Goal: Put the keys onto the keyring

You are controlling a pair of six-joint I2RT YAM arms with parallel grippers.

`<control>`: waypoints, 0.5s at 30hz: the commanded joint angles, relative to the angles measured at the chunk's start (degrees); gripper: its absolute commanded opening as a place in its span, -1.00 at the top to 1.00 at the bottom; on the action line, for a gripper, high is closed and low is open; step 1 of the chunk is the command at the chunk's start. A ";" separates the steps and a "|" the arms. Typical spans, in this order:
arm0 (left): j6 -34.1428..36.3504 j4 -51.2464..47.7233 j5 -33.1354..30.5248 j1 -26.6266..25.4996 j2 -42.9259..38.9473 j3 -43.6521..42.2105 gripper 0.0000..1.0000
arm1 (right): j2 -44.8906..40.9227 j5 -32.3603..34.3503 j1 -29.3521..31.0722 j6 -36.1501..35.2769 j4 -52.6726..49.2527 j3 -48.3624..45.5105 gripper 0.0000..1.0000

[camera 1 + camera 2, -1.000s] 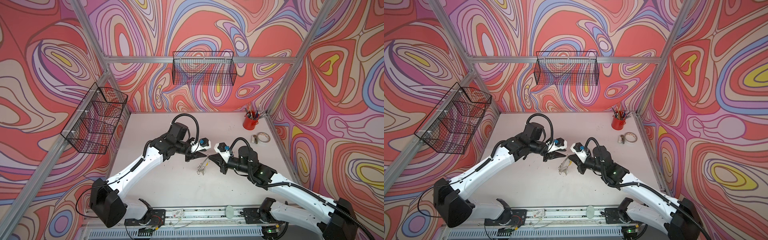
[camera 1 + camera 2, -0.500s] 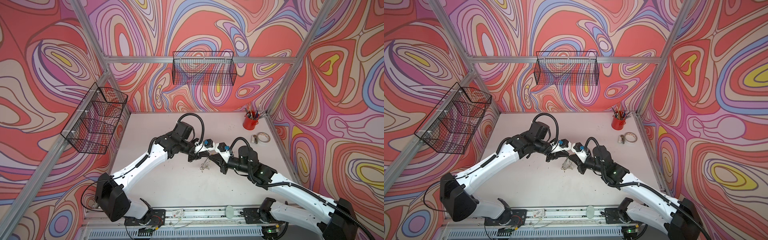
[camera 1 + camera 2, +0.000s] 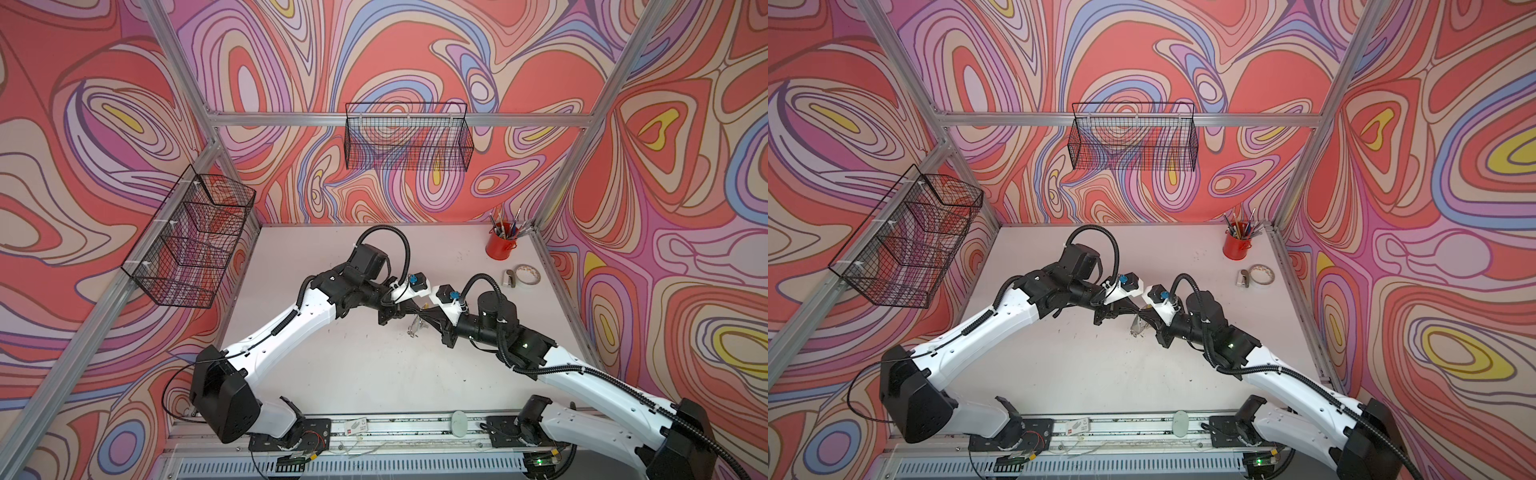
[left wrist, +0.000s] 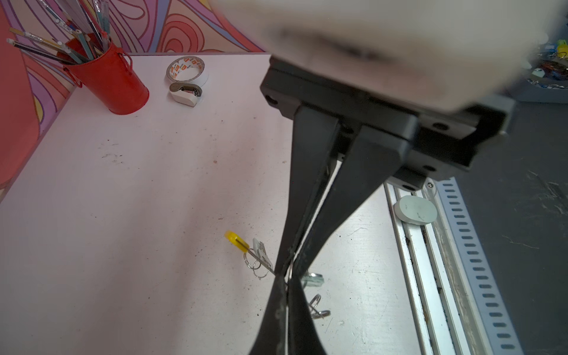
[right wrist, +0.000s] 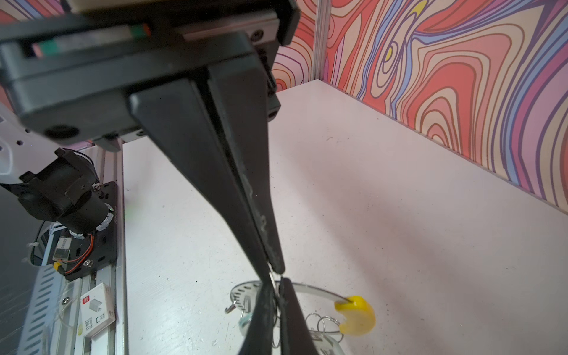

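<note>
Fingers on both arms are clenched and meet tip to tip just right of centre in both top views, above the middle of the table (image 3: 332,374). Those of the right gripper (image 5: 274,272) run down from the top of the right wrist view and pinch the rim of the keyring (image 5: 244,290). They hold the flat grey hoop above the table, with its yellow sleeve (image 5: 356,312) at the lower right of that frame. Those of the left gripper (image 4: 290,270) are clamped tight at the same spot on the rim; whether they nip the hoop itself or one of its small wire loops (image 4: 319,309) I cannot tell. In the left wrist view the hoop is seen edge-on, low in the frame and just left of the fingers. Small silver keys (image 4: 261,249) with pale tags hang close under it, one on either side of the fingers; whether they are threaded on is unclear. At the upper right of the table in both top views stand a red cup (image 3: 501,245) of pencils and a tape roll (image 3: 528,275), well apart from the arms.
</note>
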 commanded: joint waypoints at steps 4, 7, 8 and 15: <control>-8.94 8.29 -1.33 0.16 -3.71 -4.63 1.00 | -0.88 1.40 0.12 -1.18 -0.80 3.09 0.70; -11.84 11.93 -1.32 1.07 -4.86 -6.52 1.00 | -1.04 1.31 0.12 -0.75 -2.88 4.32 0.58; -13.01 13.21 -1.03 1.46 -5.23 -7.27 1.00 | -1.26 1.70 0.12 -0.40 -3.60 4.61 0.52; -20.35 23.43 0.55 2.79 -8.93 -12.84 1.00 | -4.42 3.31 -0.18 4.66 -5.24 5.33 0.23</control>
